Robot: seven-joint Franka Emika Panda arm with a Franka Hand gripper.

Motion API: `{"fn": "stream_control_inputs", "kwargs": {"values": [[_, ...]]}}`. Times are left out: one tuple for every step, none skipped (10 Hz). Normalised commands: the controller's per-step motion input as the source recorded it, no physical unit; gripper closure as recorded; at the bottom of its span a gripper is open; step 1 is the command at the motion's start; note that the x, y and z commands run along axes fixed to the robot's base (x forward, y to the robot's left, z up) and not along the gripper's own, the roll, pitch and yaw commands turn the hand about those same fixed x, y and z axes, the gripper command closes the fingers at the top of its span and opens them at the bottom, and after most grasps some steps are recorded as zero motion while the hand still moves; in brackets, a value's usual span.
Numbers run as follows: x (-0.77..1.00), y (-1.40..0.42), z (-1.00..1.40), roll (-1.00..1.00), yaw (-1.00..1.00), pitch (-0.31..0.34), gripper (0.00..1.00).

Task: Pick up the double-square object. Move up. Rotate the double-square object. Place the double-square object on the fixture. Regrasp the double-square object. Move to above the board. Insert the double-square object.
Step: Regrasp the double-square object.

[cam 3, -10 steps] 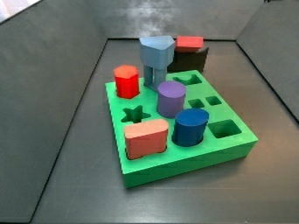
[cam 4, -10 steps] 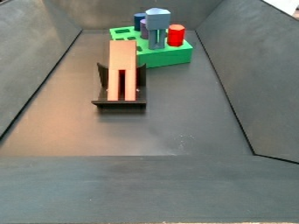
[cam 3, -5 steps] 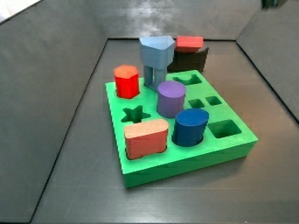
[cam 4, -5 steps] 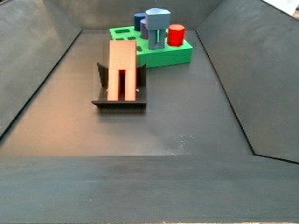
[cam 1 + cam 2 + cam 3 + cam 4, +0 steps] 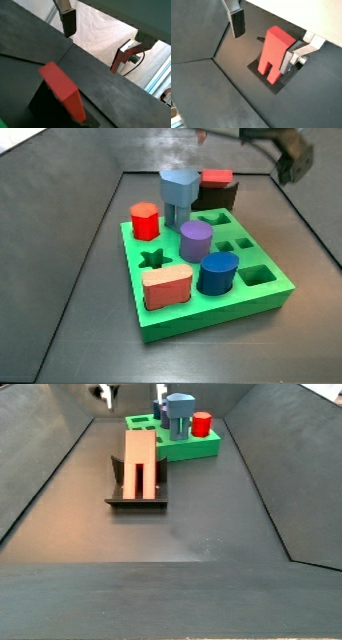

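— In both wrist views?
— The gripper hangs above the long red double-square object, jaws spread wide and holding nothing. The object lies in the dark notched fixture.
— And both side views?
— It rests lengthwise on the fixture, near the thick green board. The gripper is high up.

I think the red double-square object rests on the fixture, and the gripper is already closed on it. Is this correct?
Not quite. The double-square object does rest on the fixture, but the gripper is open, with its fingers apart and clear of the piece, as a wrist view shows.
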Motion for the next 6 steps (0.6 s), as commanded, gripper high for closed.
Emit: {"fn": "stream_control_inputs", "kwargs": {"values": [[0.09, 0.02, -1.0, 0.07, 0.02, -0.074, 0.0], [0.1, 0.02, -1.0, 0.07, 0.0, -0.062, 0.0], [0.1, 0.01, -0.86, 0.07, -0.01, -0.049, 0.0], [0.09, 0.0, -0.63, 0.08, -0.01, -0.029, 0.0], [0.09, 0.0, -0.47, 0.07, -0.02, -0.013, 0.0], [0.08, 0.0, -0.31, 0.07, -0.01, 0.004, 0.0]]}}
